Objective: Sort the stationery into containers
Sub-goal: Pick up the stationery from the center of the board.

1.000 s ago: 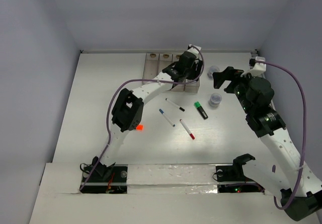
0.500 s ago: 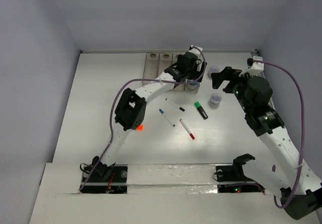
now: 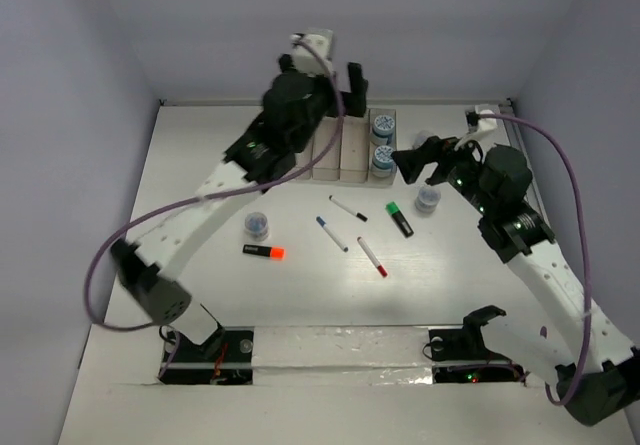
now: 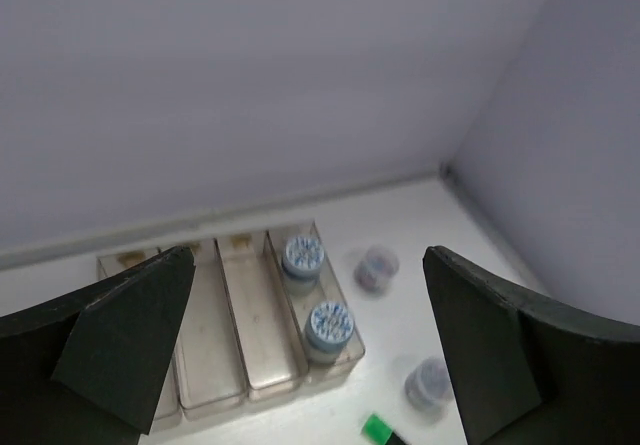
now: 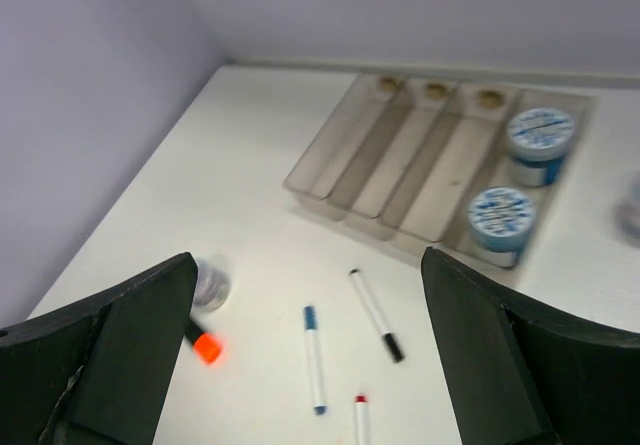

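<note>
The containers [image 3: 350, 155] stand at the back, and the rightmost bin holds two blue-white rolls [image 3: 382, 125] [image 3: 382, 157]. My left gripper [image 3: 335, 87] hangs open high above the bins [image 4: 205, 335], holding nothing. My right gripper [image 3: 425, 155] is open just right of them, with a loose roll [image 3: 428, 198] below it. Another roll [image 3: 257, 225] lies beside the orange-tipped highlighter [image 3: 264, 252]. The green-tipped highlighter [image 3: 400, 218] and the black-capped [image 3: 348, 208], blue-capped [image 3: 332, 233] and red-capped [image 3: 372, 257] pens lie mid-table.
A further roll [image 4: 377, 265] sits on the table right of the bins, near the back wall. The other three bins [image 5: 410, 145] hold nothing. Side walls close the table in on the left and right.
My left gripper has opened, left a roll in the rightmost bin and risen up and back. That uncovers a roll and the orange-tipped highlighter on the left. The right gripper drifted slightly left.
</note>
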You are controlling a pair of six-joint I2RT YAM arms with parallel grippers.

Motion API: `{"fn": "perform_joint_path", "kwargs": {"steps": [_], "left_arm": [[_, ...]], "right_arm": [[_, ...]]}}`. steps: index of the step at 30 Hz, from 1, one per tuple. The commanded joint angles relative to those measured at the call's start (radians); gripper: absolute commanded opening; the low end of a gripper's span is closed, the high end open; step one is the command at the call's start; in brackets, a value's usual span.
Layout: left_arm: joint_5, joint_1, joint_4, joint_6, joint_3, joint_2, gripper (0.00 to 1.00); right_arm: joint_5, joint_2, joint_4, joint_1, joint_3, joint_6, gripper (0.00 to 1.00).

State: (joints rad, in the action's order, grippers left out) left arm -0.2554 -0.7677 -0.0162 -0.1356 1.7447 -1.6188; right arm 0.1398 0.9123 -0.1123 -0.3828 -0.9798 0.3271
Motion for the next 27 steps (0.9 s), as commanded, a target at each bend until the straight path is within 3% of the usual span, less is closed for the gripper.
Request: {"fn": "perform_joint_path", "kwargs": {"steps": [1, 8, 15, 21, 24, 27], "left_arm": [[-0.125, -0.008, 0.097, -0.015, -0.164, 0.224, 0.99], [-0.280, -0.008, 0.018, -0.082, -0.539, 0.679, 0.99], [-0.459, -0.008, -0.148, -0.048, -0.844, 0.901, 0.99], [-0.516, -0.008, -0.235, -0.026, -0.904, 1.008, 0.99], [-0.564, -0.008, -0.182, -0.013, -0.953, 1.085, 0.99], [-0.523, 0.019, -0.116, -0.003, -0.988, 1.169, 0.99]], "right_arm": [[0.207, 0.108, 0.144, -0.057, -0.002, 0.055, 1.00], [0.072, 0.422, 0.132, -0.330, -0.135, -0.010, 1.00], [-0.032, 0.727, 0.137, -0.533, -0.292, -0.080, 1.00], [-0.134, 0.988, 0.057, -0.608, -0.463, -0.132, 1.00], [-0.164, 1.091, 0.017, -0.608, -0.554, -0.143, 1.00], [-0.155, 1.178, -0.023, -0.608, -0.648, -0.155, 1.00]]}}
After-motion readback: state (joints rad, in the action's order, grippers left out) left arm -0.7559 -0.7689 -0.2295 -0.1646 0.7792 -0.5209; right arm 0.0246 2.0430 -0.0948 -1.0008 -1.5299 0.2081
